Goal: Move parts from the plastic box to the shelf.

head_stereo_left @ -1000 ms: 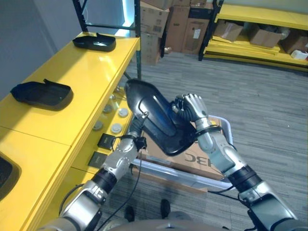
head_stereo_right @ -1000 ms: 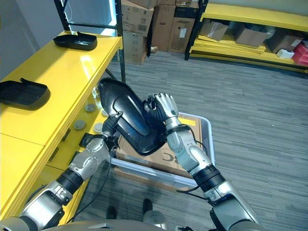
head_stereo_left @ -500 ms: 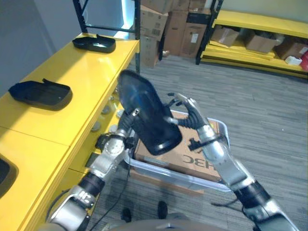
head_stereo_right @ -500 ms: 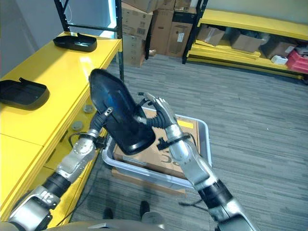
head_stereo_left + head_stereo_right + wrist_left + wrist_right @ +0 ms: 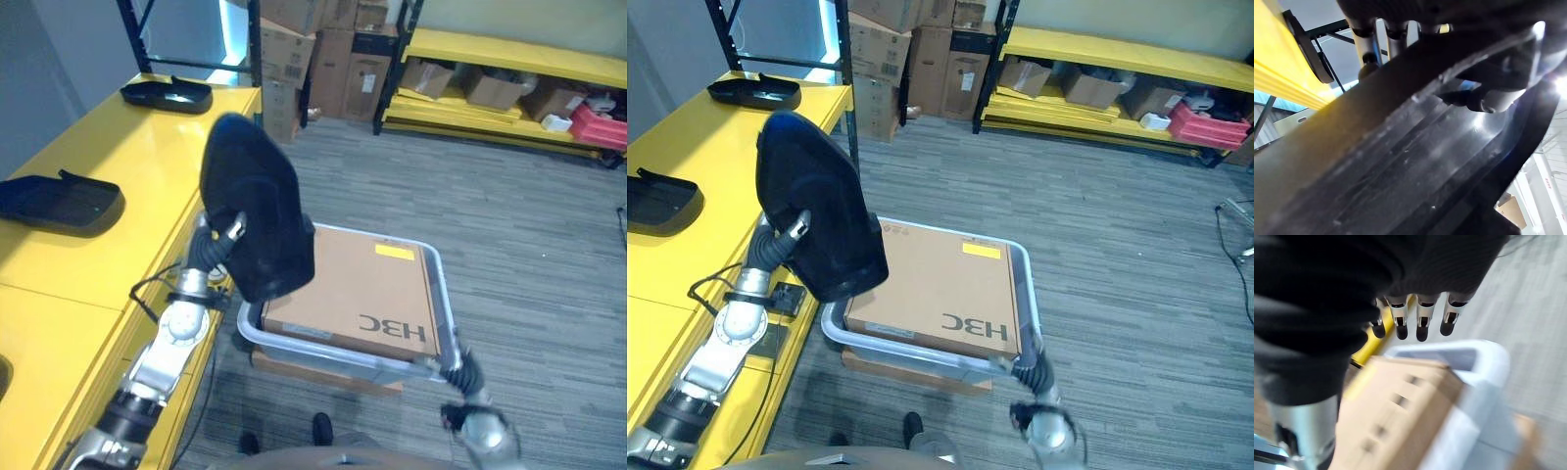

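I read the yellow shelf (image 5: 118, 166) on my left as the drop spot; it already carries three black parts (image 5: 57, 199), spread along its length. In front of me the plastic box (image 5: 1019, 294) sits on the floor with a flat cardboard carton (image 5: 362, 294) lying in it. The black part (image 5: 257, 220) I am carrying hangs in the air between box and shelf, above the box's near-left corner, held upright on edge by my left robot hand (image 5: 217, 238), whose fingers are clamped over its rim; the left wrist view shows that glossy moulded shell (image 5: 1400, 161) pressed right against the fingers (image 5: 1365, 44). I judge it a stiff, hollow plastic cover, light for its bulk but smooth and slippery, so the rim or an inner rib is the place to hold, not the curved face. Held by one edge it may swing, so I would set it down gently. Compared with a second ago, my right robot hand (image 5: 1415, 318) has let go of the part and dropped to the box's near-right corner, fingers relaxed and empty; the part has risen and swung left toward the shelf, and my view has shifted as well.
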Available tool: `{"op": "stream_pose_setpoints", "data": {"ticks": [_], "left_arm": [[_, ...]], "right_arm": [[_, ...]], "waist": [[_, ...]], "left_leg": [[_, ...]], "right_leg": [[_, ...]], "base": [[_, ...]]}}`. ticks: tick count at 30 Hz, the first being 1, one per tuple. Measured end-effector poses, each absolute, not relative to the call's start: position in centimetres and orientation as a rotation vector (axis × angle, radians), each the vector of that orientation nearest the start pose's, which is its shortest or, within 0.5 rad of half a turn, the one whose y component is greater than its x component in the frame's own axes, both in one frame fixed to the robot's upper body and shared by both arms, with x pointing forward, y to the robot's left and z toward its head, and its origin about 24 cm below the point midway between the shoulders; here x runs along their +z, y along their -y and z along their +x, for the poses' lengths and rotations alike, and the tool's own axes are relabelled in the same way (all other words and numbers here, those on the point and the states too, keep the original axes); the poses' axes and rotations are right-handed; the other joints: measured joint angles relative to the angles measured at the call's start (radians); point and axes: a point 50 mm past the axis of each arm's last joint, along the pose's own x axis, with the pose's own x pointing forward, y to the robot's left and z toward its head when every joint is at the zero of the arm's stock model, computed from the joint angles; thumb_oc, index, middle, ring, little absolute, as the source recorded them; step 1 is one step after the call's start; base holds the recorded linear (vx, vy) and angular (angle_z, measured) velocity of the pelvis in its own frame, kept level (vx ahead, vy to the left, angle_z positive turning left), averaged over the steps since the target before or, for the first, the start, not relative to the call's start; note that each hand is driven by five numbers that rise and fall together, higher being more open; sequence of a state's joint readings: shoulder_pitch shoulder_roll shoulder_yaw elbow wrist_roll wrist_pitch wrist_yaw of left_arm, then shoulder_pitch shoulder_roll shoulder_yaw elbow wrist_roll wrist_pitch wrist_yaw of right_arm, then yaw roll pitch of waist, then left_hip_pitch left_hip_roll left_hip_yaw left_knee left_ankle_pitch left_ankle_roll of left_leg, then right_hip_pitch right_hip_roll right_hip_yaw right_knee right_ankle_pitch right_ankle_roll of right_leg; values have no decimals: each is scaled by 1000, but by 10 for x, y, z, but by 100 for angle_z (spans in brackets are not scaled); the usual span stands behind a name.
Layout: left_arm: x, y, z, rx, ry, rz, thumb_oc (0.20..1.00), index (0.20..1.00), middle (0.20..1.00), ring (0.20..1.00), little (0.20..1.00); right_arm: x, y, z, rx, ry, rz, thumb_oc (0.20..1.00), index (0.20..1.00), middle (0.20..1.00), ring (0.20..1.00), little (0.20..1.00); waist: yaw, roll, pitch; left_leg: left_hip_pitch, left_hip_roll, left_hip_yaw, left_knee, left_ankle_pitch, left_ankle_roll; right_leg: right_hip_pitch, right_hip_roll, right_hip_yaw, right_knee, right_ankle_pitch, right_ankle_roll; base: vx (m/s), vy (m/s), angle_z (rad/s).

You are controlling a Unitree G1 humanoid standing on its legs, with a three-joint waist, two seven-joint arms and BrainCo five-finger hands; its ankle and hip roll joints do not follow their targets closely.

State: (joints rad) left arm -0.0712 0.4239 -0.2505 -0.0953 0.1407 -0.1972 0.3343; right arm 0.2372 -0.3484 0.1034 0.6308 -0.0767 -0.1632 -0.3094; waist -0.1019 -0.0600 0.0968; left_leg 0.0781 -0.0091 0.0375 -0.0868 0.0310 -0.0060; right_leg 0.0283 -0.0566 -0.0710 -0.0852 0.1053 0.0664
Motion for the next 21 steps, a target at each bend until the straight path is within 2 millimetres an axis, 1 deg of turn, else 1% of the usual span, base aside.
{"op": "stream_pose_setpoints", "data": {"ticks": [1, 2, 3, 4, 5, 6, 7, 8, 9, 10, 11, 12, 13, 14, 15, 16, 17, 18, 19, 20, 21], "left_arm": [[96, -164, 253, 7, 398, 472, 200, 200, 200, 200, 200], [94, -169, 251, 21, 384, 468, 200, 200, 200, 200, 200], [92, -171, 249, 28, 371, 453, 200, 200, 200, 200, 200], [90, -172, 247, 22, 355, 404, 200, 200, 200, 200, 200], [89, -173, 246, 19, 352, 386, 200, 200, 200, 200, 200], [88, -174, 245, 18, 345, 372, 200, 200, 200, 200, 200], [87, -175, 245, 13, 334, 358, 200, 200, 200, 200, 200], [84, -176, 242, 5, 316, 349, 200, 200, 200, 200, 200], [86, -175, 243, -12, 324, 340, 200, 200, 200, 200, 200], [85, -176, 239, -17, 321, 332, 200, 200, 200, 200, 200], [86, -175, 238, -22, 324, 314, 200, 200, 200, 200, 200], [87, -177, 235, -19, 324, 302, 200, 200, 200, 200, 200], [88, -175, 233, -29, 328, 287, 200, 200, 200, 200, 200], [100, -173, 236, -49, 371, 254, 200, 200, 200, 200, 200], [109, -169, 238, -70, 405, 221, 200, 200, 200, 200, 200], [115, -172, 236, -63, 432, 202, 200, 200, 200, 200, 200], [120, -177, 235, -51, 445, 196, 200, 200, 200, 200, 200], [127, -182, 237, -40, 470, 193, 200, 200, 200, 200, 200], [136, -179, 242, -64, 506, 172, 200, 200, 200, 200, 200], [146, -173, 243, -118, 552, 166, 200, 200, 200, 200, 200], [157, -167, 240, -161, 603, 169, 200, 200, 200, 200, 200]], "right_arm": [[-105, 257, 119, -236, -696, -536, 1000, 1000, 1000, 1000, 1000], [-119, 253, 108, -210, -774, -545, 1000, 1000, 1000, 1000, 1000], [-132, 249, 98, -170, -870, -566, 1000, 1000, 1000, 1000, 1000], [-150, 243, 80, -123, -1027, -572, 1000, 1000, 1000, 1000, 1000], [-154, 238, 72, -109, -1072, -557, 1000, 1000, 1000, 1000, 1000], [-156, 235, 67, -98, -1093, -545, 1000, 1000, 1000, 1000, 1000], [-160, 232, 59, -91, -1137, -530, 1000, 1000, 1000, 1000, 1000], [-163, 231, 59, -79, -1174, -522, 1000, 1000, 1000, 1000, 1000], [-167, 231, 50, -72, -1238, -522, 1000, 1000, 1000, 1000, 1000], [-168, 232, 50, -70, -1270, -522, 1000, 1000, 1000, 1000, 1000], [-168, 233, 44, -74, -1287, -522, 1000, 1000, 1000, 1000, 1000], [-167, 236, 50, -99, -1274, -506, 1000, 1000, 1000, 1000, 1000], [-165, 240, 53, -146, -1266, -469, 1000, 1000, 1000, 1000, 1000], [-166, 241, 54, -158, -1277, -444, 1000, 1000, 1000, 1000, 1000], [-164, 248, 53, -166, -1294, -454, 1000, 1000, 1000, 1000, 1000], [-162, 255, 60, -175, -1287, -466, 1000, 1000, 1000, 1000, 1000], [-159, 259, 71, -181, -1266, -472, 1000, 1000, 1000, 1000, 1000], [-154, 264, 87, -184, -1215, -485, 1000, 1000, 1000, 1000, 1000], [-149, 267, 101, -180, -1169, -502, 1000, 1000, 1000, 1000, 1000], [-146, 266, 116, -191, -1131, -485, 1000, 1000, 1000, 1000, 1000], [-148, 258, 117, -197, -1127, -437, 1000, 1000, 1000, 1000, 1000]], "waist": [[11, 9, 5], [15, 13, 8], [26, 18, 10], [38, 16, 9], [47, 19, 12], [58, 27, 17], [73, 36, 23], [89, 44, 27], [90, 44, 30], [109, 59, 47], [126, 58, 50], [145, 77, 71], [151, 90, 78], [149, 75, 81], [155, 93, 103], [172, 102, 119], [196, 97, 124], [181, 94, 126], [169, 81, 133], [132, 71, 135], [125, 61, 120]], "left_leg": [[-5, 0, 1, 0, 8, 1], [0, 1, 1, 1, 3, -2], [5, 3, 0, 2, 7, -1], [6, 5, -7, 6, -2, -11], [7, 6, -12, 6, -1, -11], [2, 7, -18, 7, 7, -5], [3, 9, -28, 7, 8, -7], [1, 8, -49, 10, 14, -16], [-10, 8, -72, 21, 13, -22], [-16, 6, -107, 16, 31, -27], [-31, 11, -134, 15, 40, -37], [-55, 6, -179, 15, 64, -58], [-111, -2, -236, 31, 94, -78], [-150, -22, -296, -4, 170, -182], [-190, -21, -286, -3, 206, -242], [-202, -8, -200, 4, 176, -207], [-204, 18, -52, 9, 119, -120], [-205, 45, 72, 56, 81, -99], [-172, 86, 180, 102, 53, -104], [-101, 117, 222, 184, 12, -100], [-74, 106, 233, 288, -30, -91]], "right_leg": [[0, -1, 0, -1, 0, 0], [3, 0, 2, -3, -1, 0], [10, 2, 1, -1, -3, -2], [13, 5, -1, -3, -6, -4], [13, 6, -12, -3, -7, -6], [17, 7, -20, -3, -7, -8], [23, 8, -26, -4, -8, -8], [31, 13, -41, 0, -6, -12], [36, 8, -65, -2, -15, -13], [49, 17, -106, 4, -21, -17], [40, 17, -123, -2, -24, -19], [40, 28, -160, 5, -27, -22], [26, 32, -191, 10, -30, -21], [13, 19, -252, 2, -38, -54], [6, -1, -316, 2, -39, -68], [-7, -6, -342, -4, -38, -86], [-21, -13, -351, -5, -37, -97], [-21, -29, -389, -5, -37, -97], [-7, -61, -426, -5, -42, -90], [23, -83, -446, -4, -47, -80], [41, -104, -466, -3, -51, -71]], "base": [[-8, -109, -1], [-48, -101, -3], [-3, -144, 0], [-23, -72, 13], [-8, -97, 22], [-79, -148, 23], [-49, -150, 23], [-173, -199, 41], [-118, -109, 76], [-277, -181, 94], [-223, -107, 102], [-312, -133, 132], [-161, -52, 191], [-149, -67, 242], [-69, -30, 202], [-116, -72, 126], [-86, -41, 82], [-101, -65, 101], [-68, -102, 170], [-97, -95, 164], [-82, -47, 159]]}}
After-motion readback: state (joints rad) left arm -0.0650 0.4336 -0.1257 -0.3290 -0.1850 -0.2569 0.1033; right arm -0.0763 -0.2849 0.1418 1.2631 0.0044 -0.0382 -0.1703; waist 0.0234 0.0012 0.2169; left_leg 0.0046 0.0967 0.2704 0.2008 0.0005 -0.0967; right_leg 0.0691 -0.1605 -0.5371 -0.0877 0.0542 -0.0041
